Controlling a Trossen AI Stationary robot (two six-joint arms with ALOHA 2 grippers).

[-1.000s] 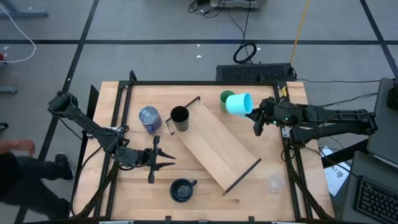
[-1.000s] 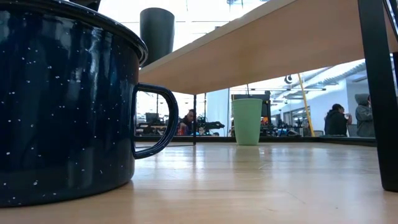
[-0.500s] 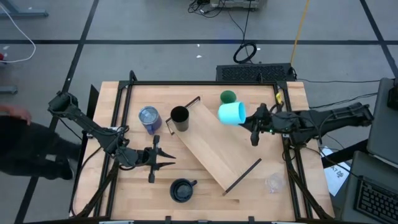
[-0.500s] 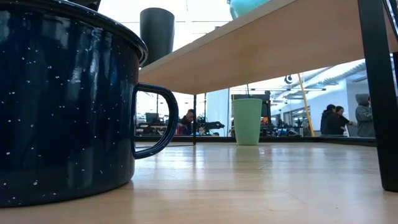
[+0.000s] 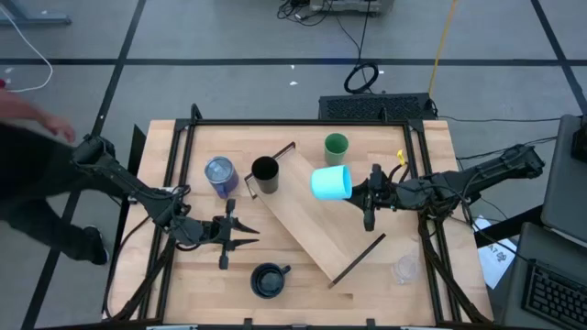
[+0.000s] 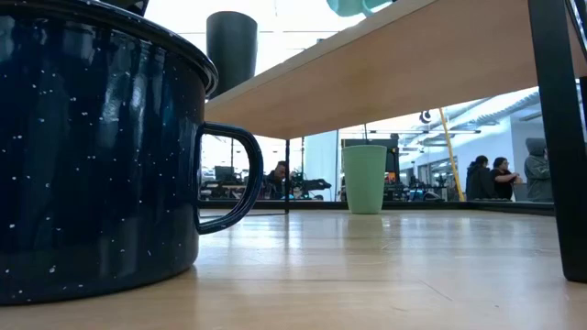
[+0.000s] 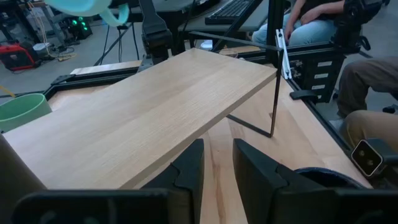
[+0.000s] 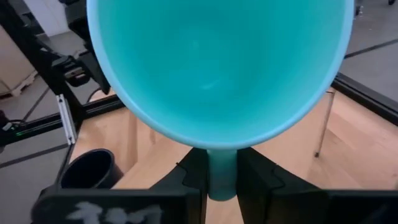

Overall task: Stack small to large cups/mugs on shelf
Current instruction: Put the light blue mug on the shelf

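My right gripper (image 5: 360,191) is shut on the cyan handled mug (image 5: 331,181), which hangs above the far half of the light-wood shelf (image 5: 321,220). The mug also shows at the low view's top (image 6: 362,5). The black cup (image 5: 264,170) stands on the shelf's far-left end. On the table stand the green cup (image 5: 337,145), the purple tumbler (image 5: 219,174), the navy mug (image 5: 267,280) and the clear glass cup (image 5: 404,269). My left gripper (image 5: 249,236) waits left of the shelf, open by a narrow gap and holding nothing. My right gripper pinches the cyan mug's handle (image 8: 221,177) between its two fingers (image 8: 193,177), coming level from the table's right. The mug lies on its side with its mouth (image 8: 217,68) toward the gripper. It is lifted clear of the shelf.
The shelf lies slantwise across the table's middle, with thin dark brackets at both short ends (image 5: 359,258). A black frame runs along the table's edges (image 5: 431,247). A person stands by the table's left side (image 5: 37,174), and others sit beyond the table (image 7: 367,81).
My right gripper has moved toward the table's left and near edges, carrying the cyan mug from beside the green cup to above the shelf. The mug has stayed on its side in the hold. The person at the left has shifted.
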